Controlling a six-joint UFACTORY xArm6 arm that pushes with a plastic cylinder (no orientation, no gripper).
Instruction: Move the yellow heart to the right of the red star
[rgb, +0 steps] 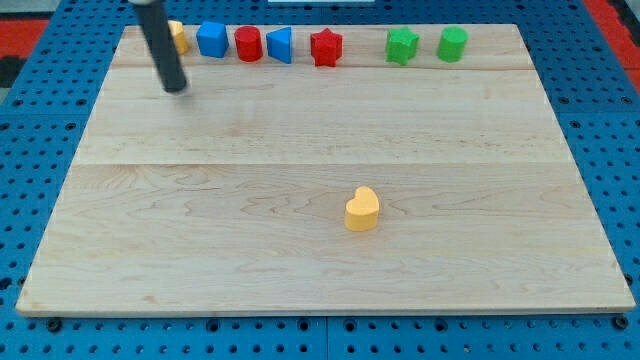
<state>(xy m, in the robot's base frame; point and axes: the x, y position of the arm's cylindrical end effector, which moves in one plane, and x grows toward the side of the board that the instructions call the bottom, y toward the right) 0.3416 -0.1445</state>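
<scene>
Tip (177, 88) of your rod sits near the board's top left corner, resting on bare wood just below the row of blocks; you have no jaws here, only that straight dark rod, so nothing is gripped or held. Closest to the tip you see a yellow block (179, 36) partly hidden behind the rod, so its shape cannot be made out. From there the row runs toward the view's right along the top edge of the wooden board (300, 270): a blue block (212, 39), a red cylinder (248, 44), a blue triangular block (281, 45), then the red star (326, 47). After a gap you find a green star (402, 45) and a green block (452, 44) just beside it. The yellow heart (362, 209) lies alone in the lower middle of the board, well apart from your tip and well below the red star, slightly toward the view's right of it. The board rests on a blue pegboard table (40, 120).
</scene>
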